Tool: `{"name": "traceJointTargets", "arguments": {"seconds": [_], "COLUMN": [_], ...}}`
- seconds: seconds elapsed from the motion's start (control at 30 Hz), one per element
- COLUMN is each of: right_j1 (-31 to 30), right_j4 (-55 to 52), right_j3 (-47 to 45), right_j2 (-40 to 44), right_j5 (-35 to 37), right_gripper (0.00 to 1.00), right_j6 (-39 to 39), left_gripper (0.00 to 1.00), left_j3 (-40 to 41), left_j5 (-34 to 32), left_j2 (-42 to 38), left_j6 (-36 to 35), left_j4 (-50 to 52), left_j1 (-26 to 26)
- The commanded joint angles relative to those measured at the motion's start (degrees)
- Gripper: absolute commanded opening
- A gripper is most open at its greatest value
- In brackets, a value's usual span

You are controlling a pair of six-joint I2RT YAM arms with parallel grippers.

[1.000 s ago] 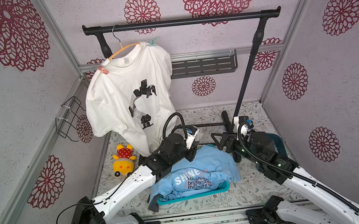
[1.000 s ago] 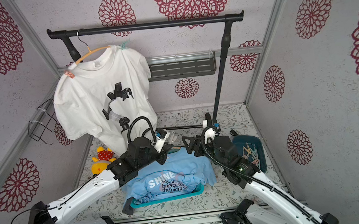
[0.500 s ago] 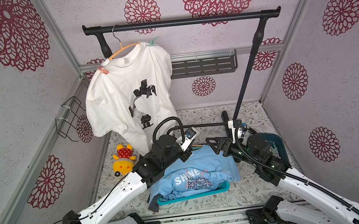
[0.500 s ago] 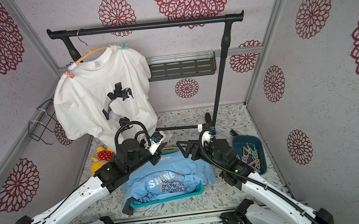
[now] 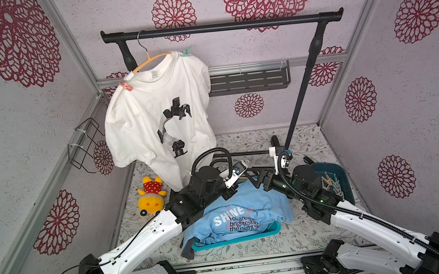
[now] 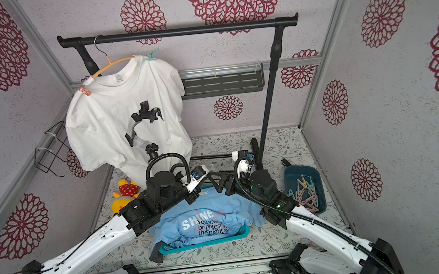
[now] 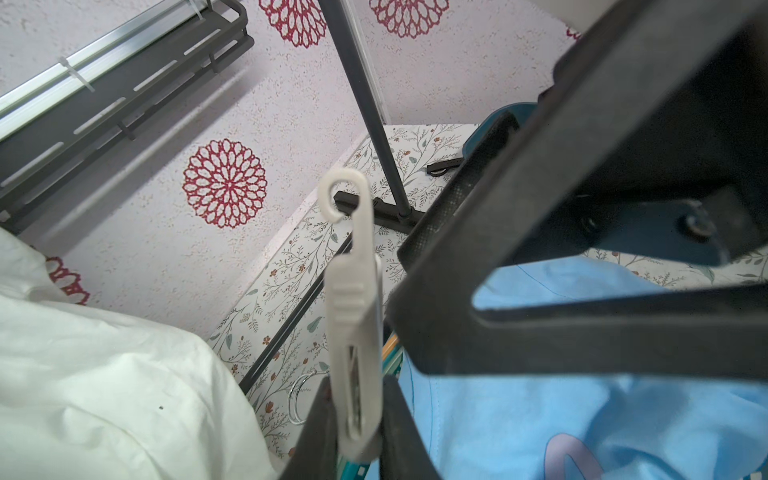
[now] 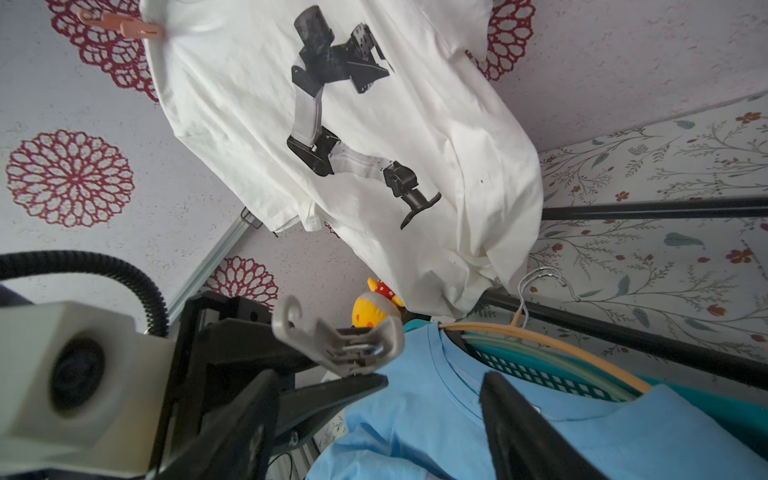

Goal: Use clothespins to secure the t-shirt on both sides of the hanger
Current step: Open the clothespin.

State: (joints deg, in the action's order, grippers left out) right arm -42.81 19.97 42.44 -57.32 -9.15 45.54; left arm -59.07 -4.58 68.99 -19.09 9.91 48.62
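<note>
1. Clothes rail (image 5: 222,26), from which a white t-shirt (image 5: 154,117) is hung on an orange hanger (image 5: 148,61), pinned by a pink clothespin (image 5: 126,85) and a mint clothespin (image 5: 187,50).
2. Blue t-shirt (image 5: 262,206), draped with a tan hanger (image 8: 540,336) over a teal basket (image 5: 238,239).
3. Right gripper (image 8: 432,382), its jaws spread wide above the blue collar.
4. Left gripper (image 7: 359,419), its jaws clamped on a whitish clothespin (image 7: 353,291), held just beside a right fingertip (image 8: 370,382).
5. Spare clothespins (image 6: 307,192) are heaped in a dark tray (image 6: 300,168).

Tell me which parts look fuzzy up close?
Left wrist view: the right gripper looms dark and blurred, the whitish clothespin is sharper. Right wrist view: the left gripper is soft, the white t-shirt crisp. Both top views: evenly lit, sharp throughout.
</note>
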Motion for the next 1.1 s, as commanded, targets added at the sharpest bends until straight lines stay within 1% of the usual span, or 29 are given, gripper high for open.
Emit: {"name": "traceJointTargets", "arguments": {"seconds": [0.0,0.17,0.37,0.67,0.8,1.07], "right_j1": [-0.3,-0.3,-0.4,-0.4,-0.4,-0.6], "right_j4": [8.1,8.5,8.9,10.7,11.7,12.5], "right_j3": [-0.2,1.1,1.4,1.5,1.3,1.1], "right_j2": [0.5,-1.2,-3.1,-4.2,-4.5,-5.2], "right_j5": [1.4,-0.1,0.1,-0.2,-0.3,-0.3], "right_gripper": [0.73,0.69,0.67,0.59,0.53,0.48], "right_j6": [2.0,3.1,4.2,5.2,6.3,6.7], "left_gripper": [0.00,0.00,0.00,0.00,0.00,0.00], "left_j3": [-0.5,-0.3,-0.5,0.0,0.2,1.0], "left_j5": [-0.3,-0.9,-1.1,-2.5,-2.9,-2.6], "left_j2": [-0.3,-0.5,-0.6,-0.6,-0.7,-0.3], "left_j6": [-0.6,-1.5,-1.7,-2.9,-3.1,-3.9], "left_j4": [-1.5,-1.6,-1.8,-1.1,-1.0,-1.9], "left_j1": [0.7,0.9,1.3,1.7,2.0,2.2]}}
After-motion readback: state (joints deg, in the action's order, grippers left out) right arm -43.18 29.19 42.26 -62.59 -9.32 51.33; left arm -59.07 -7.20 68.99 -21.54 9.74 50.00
